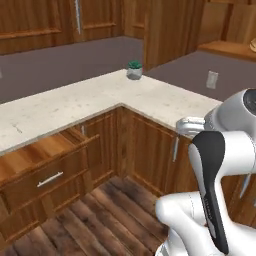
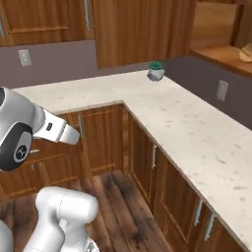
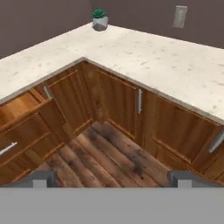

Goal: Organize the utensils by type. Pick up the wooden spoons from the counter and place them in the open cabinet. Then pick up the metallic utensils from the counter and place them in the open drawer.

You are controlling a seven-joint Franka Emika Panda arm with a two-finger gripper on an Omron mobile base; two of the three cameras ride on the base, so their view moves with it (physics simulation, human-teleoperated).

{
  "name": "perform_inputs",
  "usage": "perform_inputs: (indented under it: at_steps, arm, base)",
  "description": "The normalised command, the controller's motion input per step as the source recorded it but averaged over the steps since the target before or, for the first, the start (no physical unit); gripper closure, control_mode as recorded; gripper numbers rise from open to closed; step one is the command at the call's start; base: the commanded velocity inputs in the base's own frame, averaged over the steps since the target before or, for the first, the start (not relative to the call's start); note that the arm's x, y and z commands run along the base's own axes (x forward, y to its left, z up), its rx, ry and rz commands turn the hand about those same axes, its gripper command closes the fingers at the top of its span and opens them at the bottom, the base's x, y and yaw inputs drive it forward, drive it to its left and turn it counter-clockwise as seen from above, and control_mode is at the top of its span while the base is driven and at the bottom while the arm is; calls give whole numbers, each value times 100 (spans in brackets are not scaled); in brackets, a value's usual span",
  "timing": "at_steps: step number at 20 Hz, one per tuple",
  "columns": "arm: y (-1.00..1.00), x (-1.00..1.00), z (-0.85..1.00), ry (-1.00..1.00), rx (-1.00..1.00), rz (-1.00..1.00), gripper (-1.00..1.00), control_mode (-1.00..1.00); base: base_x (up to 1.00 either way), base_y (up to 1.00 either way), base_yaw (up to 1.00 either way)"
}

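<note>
My gripper (image 3: 111,178) hangs open above the floor in front of the corner base cabinets, its two dark fingertips (image 3: 40,178) wide apart with nothing between them. The beige speckled counter (image 1: 75,102) runs in an L around the corner. No wooden spoons or metallic utensils are in view on the stretch of counter I see. The open drawer (image 1: 35,160) is pulled out at the lower left, its silver bar handle (image 1: 50,179) facing me. The open cabinet (image 2: 221,54) is at the upper right; a pale tan rounded thing (image 2: 246,52) lies at its shelf's edge, and I cannot tell what it is.
A small potted plant (image 1: 134,70) stands at the counter's back corner. Wall outlets (image 2: 222,90) sit above the counter. My white arm (image 1: 215,165) fills the lower right of the left base view. Dark plank floor (image 3: 109,153) lies open in front of the cabinets.
</note>
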Motion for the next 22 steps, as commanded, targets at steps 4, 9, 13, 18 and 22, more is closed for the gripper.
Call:
perform_inputs:
  at_steps: [4,9,13,18,22]
  arm:
    - [0,0,0,0,0,0,-100,100]
    - [0,0,0,0,0,0,-100,100]
    - [0,0,0,0,0,0,-100,100]
    - [0,0,0,0,0,0,-100,100]
    - [0,0,0,0,0,0,-100,100]
  base:
    - [-30,22,100]
    - [-22,29,92]
    - [-1,51,47]
    - [12,70,-1]
    - [22,78,-7]
